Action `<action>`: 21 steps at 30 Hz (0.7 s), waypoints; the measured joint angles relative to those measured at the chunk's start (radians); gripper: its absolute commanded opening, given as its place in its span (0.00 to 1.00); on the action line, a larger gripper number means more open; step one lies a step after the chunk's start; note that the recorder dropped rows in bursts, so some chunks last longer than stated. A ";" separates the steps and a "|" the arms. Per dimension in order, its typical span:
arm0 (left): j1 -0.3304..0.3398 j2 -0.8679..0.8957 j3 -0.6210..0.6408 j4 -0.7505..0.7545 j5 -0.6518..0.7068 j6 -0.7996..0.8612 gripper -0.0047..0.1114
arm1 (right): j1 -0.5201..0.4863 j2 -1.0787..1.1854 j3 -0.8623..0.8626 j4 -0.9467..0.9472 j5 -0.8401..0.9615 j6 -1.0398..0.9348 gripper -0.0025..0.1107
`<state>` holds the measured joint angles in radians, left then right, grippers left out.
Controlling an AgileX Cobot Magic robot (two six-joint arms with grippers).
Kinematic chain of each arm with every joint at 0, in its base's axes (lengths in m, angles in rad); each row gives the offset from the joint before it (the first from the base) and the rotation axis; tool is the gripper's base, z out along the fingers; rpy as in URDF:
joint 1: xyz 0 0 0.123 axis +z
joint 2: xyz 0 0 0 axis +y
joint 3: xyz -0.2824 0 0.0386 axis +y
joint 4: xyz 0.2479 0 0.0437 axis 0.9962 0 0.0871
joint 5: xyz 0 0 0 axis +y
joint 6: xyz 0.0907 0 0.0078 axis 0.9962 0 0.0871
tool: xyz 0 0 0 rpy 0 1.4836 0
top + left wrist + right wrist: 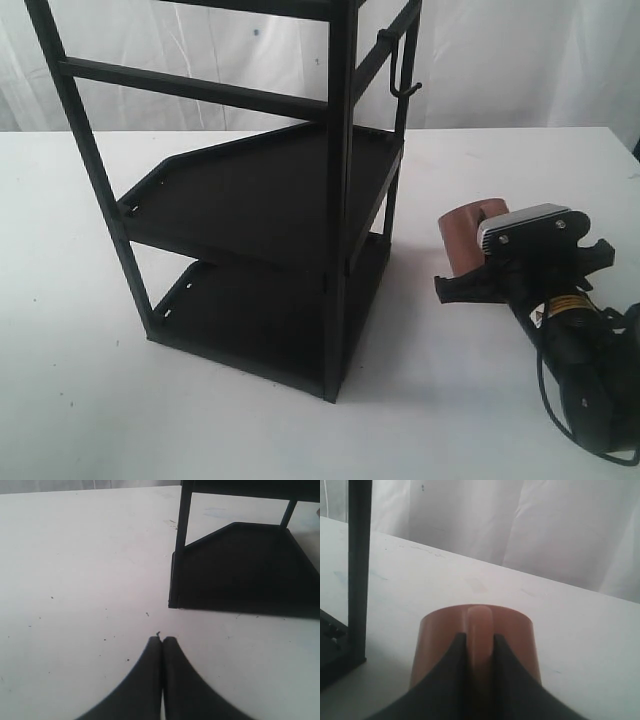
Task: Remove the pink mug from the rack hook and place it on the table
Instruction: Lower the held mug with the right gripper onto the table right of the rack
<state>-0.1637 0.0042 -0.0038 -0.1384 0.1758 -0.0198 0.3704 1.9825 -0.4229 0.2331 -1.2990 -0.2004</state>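
The pink mug (pixel 462 238) stands low at the table (pixel 500 160), to the right of the rack (pixel 340 200); whether its base touches the tabletop I cannot tell. My right gripper (pixel 492 248) is opening around the mug's handle. In the right wrist view the handle (pixel 480 625) sits between the two black fingers, with the mug body (pixel 515 630) beyond them. The rack hook (pixel 400 75) hangs bare on the rack's upper right bar. My left gripper (pixel 162 639) is shut on nothing above bare table, near the rack's lower shelf (pixel 240 570). It does not show in the exterior view.
The rack's back corner post (pixel 359 570) stands close beside the mug. A white curtain (pixel 520 60) closes off the back. The right arm's cable (pixel 560 410) trails over the table's front right.
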 measured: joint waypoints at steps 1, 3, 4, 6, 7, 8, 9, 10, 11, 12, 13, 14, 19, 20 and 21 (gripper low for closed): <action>0.000 0.000 0.000 0.000 0.000 0.000 0.04 | 0.000 0.000 0.000 0.004 0.000 0.000 0.02; 0.000 0.000 0.000 0.000 0.000 0.000 0.04 | 0.000 0.000 0.000 0.008 0.000 -0.002 0.02; 0.000 0.000 0.000 0.000 0.000 0.000 0.04 | 0.000 0.000 0.000 0.005 0.000 -0.002 0.02; 0.000 0.000 0.000 0.000 0.000 0.000 0.04 | 0.000 0.000 0.000 -0.008 0.000 -0.002 0.02; 0.000 0.000 0.000 0.000 0.000 0.000 0.04 | 0.000 0.000 0.000 -0.014 0.000 -0.002 0.02; 0.000 0.000 0.000 0.000 0.000 0.000 0.04 | 0.000 0.000 -0.002 -0.016 0.000 -0.006 0.02; 0.000 0.000 0.000 0.000 0.000 0.000 0.04 | 0.000 -0.004 -0.009 -0.016 0.000 -0.013 0.02; 0.000 0.000 0.000 0.000 0.000 0.000 0.04 | 0.000 -0.006 -0.019 -0.018 0.000 -0.027 0.02; 0.000 0.000 0.000 0.000 0.000 0.000 0.04 | 0.000 -0.006 -0.027 -0.023 0.000 -0.040 0.02; 0.000 0.000 0.000 0.000 0.000 0.000 0.04 | 0.000 -0.010 -0.036 -0.026 0.002 -0.059 0.02; 0.000 0.000 0.000 0.000 0.000 0.000 0.04 | 0.000 -0.012 -0.046 -0.028 0.012 -0.080 0.02; 0.000 0.000 0.000 0.000 0.000 0.000 0.04 | 0.000 -0.014 -0.059 -0.028 0.026 -0.100 0.02; 0.000 0.000 0.000 0.000 0.000 0.000 0.04 | -0.011 -0.014 -0.133 -0.026 0.091 -0.144 0.02; 0.000 0.000 0.000 0.000 0.000 0.000 0.04 | -0.014 -0.014 -0.151 -0.026 0.099 -0.147 0.02; 0.000 0.000 0.000 0.000 0.000 0.000 0.04 | -0.018 -0.014 -0.165 -0.023 0.100 -0.149 0.02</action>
<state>-0.1637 0.0042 -0.0038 -0.1384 0.1758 -0.0198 0.3524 1.9687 -0.5876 0.2098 -1.1986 -0.3495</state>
